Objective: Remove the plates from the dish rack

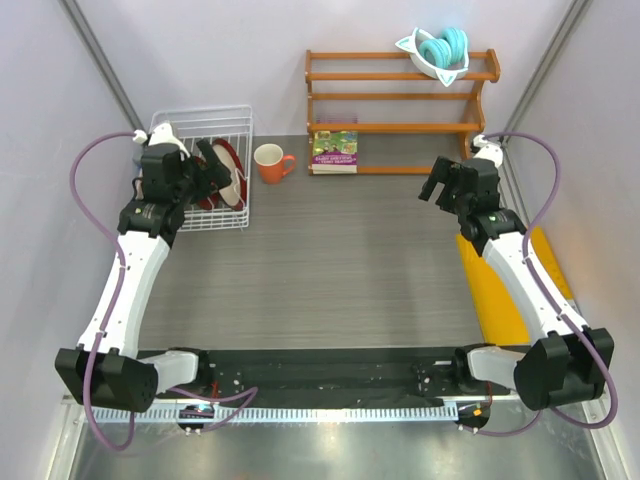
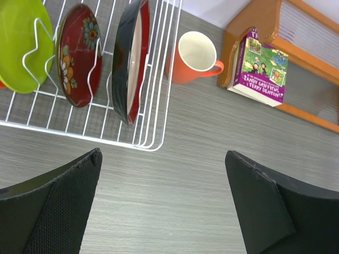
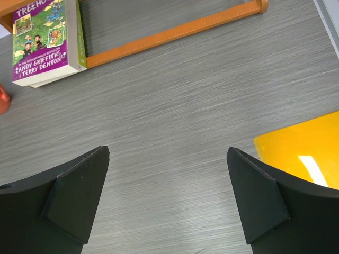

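Top external view: the white wire rectangular dish rack [image 1: 230, 125] stands at the far left of the grey wood-grain surface [image 1: 330, 260], with plates on edge inside it. The left tool [image 1: 212, 165] hovers over the rack with its jaws apart. The right tool [image 1: 442, 185], also apart and empty, hangs well to the right, near a flat yellow board [image 1: 500, 290].

Left wrist view: three plates stand upright between the slot wires. A lime green round plate [image 2: 18, 42] is on the left, a dark red round plate with a flower pattern [image 2: 77, 58] is in the middle, and a large dark plate with a red rim and cream face [image 2: 132, 58] is on the right, close to an orange ceramic mug [image 2: 193, 58] just outside the rack. The left tool grips nothing. The large end plate looks easiest to take first. Straddle its top rim, one finger in the gap beside the flowered plate. Clamp firmly and lift straight up until it clears the wires, so that the rack is not dragged or the mug knocked.

Right wrist view: the right tool is wide apart over bare surface, with a purple paperback book [image 3: 45, 42] at the far left.
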`<state>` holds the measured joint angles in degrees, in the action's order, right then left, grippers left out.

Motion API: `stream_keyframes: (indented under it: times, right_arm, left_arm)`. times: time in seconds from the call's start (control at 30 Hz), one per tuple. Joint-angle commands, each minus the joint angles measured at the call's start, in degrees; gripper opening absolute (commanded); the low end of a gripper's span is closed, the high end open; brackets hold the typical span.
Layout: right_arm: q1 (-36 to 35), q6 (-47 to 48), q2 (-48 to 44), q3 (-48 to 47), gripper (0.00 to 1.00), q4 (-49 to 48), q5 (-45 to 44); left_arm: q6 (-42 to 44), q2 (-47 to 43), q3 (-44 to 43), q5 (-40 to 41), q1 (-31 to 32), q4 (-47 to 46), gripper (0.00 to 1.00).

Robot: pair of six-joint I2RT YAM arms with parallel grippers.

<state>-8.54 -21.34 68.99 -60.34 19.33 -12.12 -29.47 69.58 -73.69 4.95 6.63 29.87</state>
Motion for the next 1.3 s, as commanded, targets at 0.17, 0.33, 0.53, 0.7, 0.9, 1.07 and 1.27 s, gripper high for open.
stream_keyframes:
  times: [0.17, 0.33, 0.53, 0.7, 0.9, 1.07, 1.27]
  right_arm:
    - [0.4, 0.5, 1.0, -2.1, 1.00, -2.0, 3.3]
    - [0.3, 0.9, 0.4, -1.5, 1.00, -2.2, 3.0]
    - [0.4, 1.0, 0.4, -0.7, 1.00, -2.2, 3.6]
    - [0.4, 1.2, 1.2, -0.6, 1.00, -2.1, 3.9]
    - [0.3, 1.1, 2.6, -0.8, 1.00, -2.2, 4.1]
    - [0.4, 1.0, 3.3, -0.8, 1.00, -2.3, 4.9]
    - [0.4, 1.6, 4.7, -1.4, 1.00, -2.4, 4.8]
  left_arm:
    - [2.3, 1.5, -0.2, -12.0, -1.2, -4.7, 0.99]
    - [3.7, 7.2, -3.9, -8.5, -1.1, -1.6, 1.00]
    - [5.8, 7.5, -4.2, 6.1, 1.1, -1.8, 0.93]
    - [7.8, 9.4, -4.2, 19.5, 3.5, -2.8, 0.88]
    - [9.5, 14.6, -2.3, 26.3, 4.2, -9.2, 0.78]
    - [11.1, 19.9, -3.4, 24.7, 4.2, -15.0, 0.75]
    - [12.2, 26.3, -7.5, 25.0, 4.2, -16.9, 0.70]
